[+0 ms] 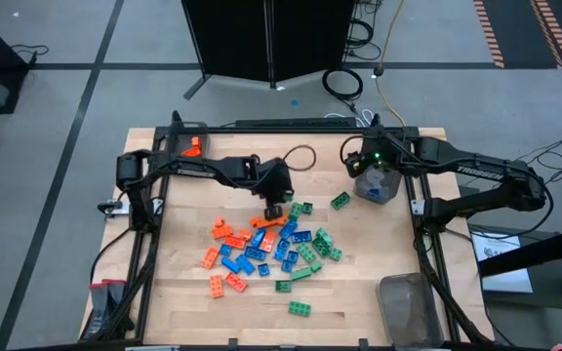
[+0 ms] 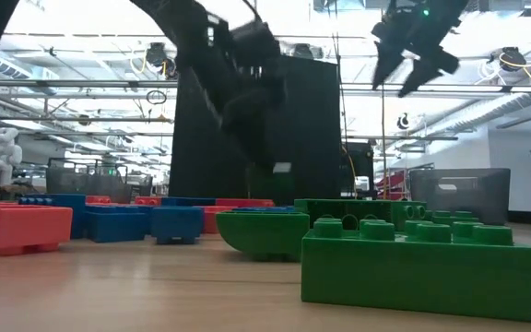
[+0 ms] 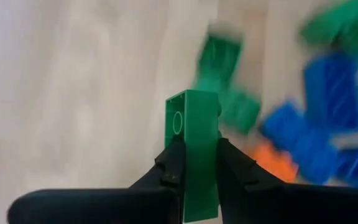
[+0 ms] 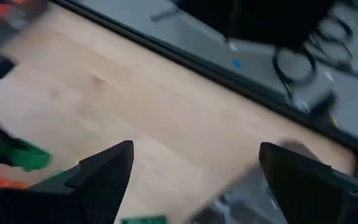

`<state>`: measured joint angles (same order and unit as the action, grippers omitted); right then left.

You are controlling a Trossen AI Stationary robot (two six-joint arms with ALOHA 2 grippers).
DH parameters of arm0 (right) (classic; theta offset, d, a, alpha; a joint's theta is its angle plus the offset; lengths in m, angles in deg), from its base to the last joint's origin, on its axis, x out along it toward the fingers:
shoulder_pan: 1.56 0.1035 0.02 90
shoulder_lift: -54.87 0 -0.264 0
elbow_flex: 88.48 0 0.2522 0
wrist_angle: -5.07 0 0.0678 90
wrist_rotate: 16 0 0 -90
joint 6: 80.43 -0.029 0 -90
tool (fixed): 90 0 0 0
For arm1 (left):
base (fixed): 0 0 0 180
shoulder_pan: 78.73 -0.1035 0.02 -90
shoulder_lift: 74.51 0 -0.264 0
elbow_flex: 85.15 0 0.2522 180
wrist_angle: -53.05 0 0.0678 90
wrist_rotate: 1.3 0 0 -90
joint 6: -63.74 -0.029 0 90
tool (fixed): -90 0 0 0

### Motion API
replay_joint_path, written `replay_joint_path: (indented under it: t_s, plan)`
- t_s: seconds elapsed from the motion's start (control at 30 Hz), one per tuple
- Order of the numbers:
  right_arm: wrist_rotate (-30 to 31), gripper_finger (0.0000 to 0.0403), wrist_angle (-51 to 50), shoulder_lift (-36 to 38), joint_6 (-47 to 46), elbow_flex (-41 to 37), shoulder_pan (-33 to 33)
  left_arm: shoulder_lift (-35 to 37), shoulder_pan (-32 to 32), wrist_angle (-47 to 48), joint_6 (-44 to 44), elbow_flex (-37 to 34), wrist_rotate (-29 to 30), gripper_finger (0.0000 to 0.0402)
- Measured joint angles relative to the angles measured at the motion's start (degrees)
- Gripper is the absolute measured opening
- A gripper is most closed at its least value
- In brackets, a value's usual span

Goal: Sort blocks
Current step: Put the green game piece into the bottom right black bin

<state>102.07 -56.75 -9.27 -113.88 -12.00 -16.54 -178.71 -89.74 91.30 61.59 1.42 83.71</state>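
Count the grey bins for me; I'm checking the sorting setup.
3: one bin under the right gripper; another bin at the table's right edge, low in the high view; a third at the table's far-left corner, with orange blocks in it. More may be hidden.

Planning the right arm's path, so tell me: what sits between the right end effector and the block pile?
In the high view, one green block lies on bare wood between the right end effector and the block pile.

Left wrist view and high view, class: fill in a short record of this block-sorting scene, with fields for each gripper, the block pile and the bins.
left gripper: shut on a green block, raised above the pile
right gripper: open, empty, above the far-right bin
block pile: orange, blue and green blocks loose at mid-table
stray block: green, alone near the front edge
second bin: front right corner of the table
third bin: far-left corner of the table
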Motion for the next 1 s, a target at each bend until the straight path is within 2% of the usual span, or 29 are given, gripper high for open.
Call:
replay_joint_path:
  t_s: [0.2, 0.33, 0.5, 0.63, 0.7, 0.8, 0.9, 1.0]
  plan:
    - [-2.7, 0.0343, 16.3, 0.0, 13.0, 0.0, 3.4, 6.3, 0.0, 0.3, 1.5, 7.5, 0.0, 0.0044]
    - [-3.7, 0.0343, 27.8, 0.0, 23.8, 0.0, 6.5, 12.6, -0.4, -2.7, 2.9, 12.2, 0.2, 0.0044]
    - [-9.0, 0.0343, 43.2, 0.0, 35.8, 0.0, 9.2, 19.9, -0.3, -12.8, 3.3, 12.9, 0.3, 0.0044]
    - [-9.0, 0.0343, 53.0, 0.0, 42.0, 0.0, 10.8, 22.3, -0.3, -13.3, 3.3, 12.9, 0.3, 0.0044]
    - [-10.3, 0.0343, 57.3, 0.0, 44.0, 0.0, 11.1, 22.5, 0.1, -13.1, 3.3, 12.8, 0.3, 0.0044]
    - [-15.9, 0.0343, 62.0, -0.2, 45.0, 0.0, 11.1, 22.4, 0.7, -14.1, 3.0, 12.8, -1.1, 0.0044]
    - [-20.4, 0.0343, 63.3, -0.8, 44.2, 0.0, 11.1, 21.6, 1.4, -16.0, 2.8, 12.7, -1.6, 0.0044]
    - [-22.2, 0.0343, 63.1, -1.7, 43.0, 0.0, 11.1, 20.7, 1.7, -18.8, 2.9, 12.7, -3.4, 0.0044]
